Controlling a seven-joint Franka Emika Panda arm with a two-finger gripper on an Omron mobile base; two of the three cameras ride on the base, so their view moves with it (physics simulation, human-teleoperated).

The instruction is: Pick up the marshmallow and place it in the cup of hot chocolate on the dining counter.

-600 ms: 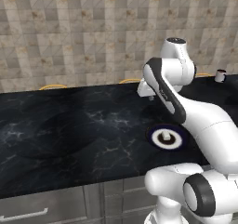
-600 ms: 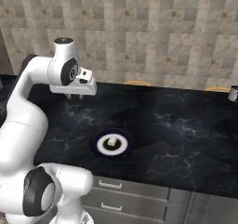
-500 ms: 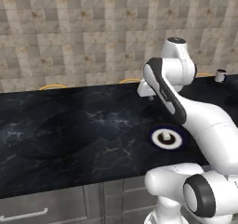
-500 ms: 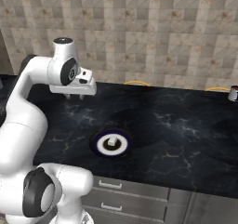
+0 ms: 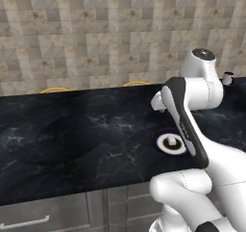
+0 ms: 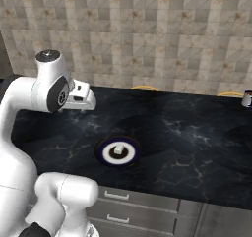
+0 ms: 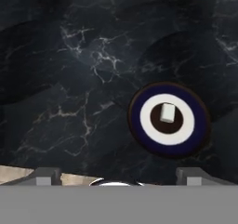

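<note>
Rendered kitchen: black marble dining counter (image 5: 72, 139), tiled wall (image 5: 96, 33), drawers (image 6: 133, 206).

Base views flank the plate (image 5: 171, 143); hand view overhead.

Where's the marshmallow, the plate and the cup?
marshmallow (image 7: 167, 113), hand view, its top face.
plate (image 7: 139, 128), hand view, its dark blue rim.
cup of hot chocolate (image 6: 246, 99), right base view, its side wall.

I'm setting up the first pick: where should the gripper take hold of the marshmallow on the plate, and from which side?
Grip the marshmallow across its short sides, coming straight down from above. It sits alone at the middle of the plate, with a raised rim around it, so a sideways approach would likely meet the rim. The open gripper looks far wider than it.
</note>
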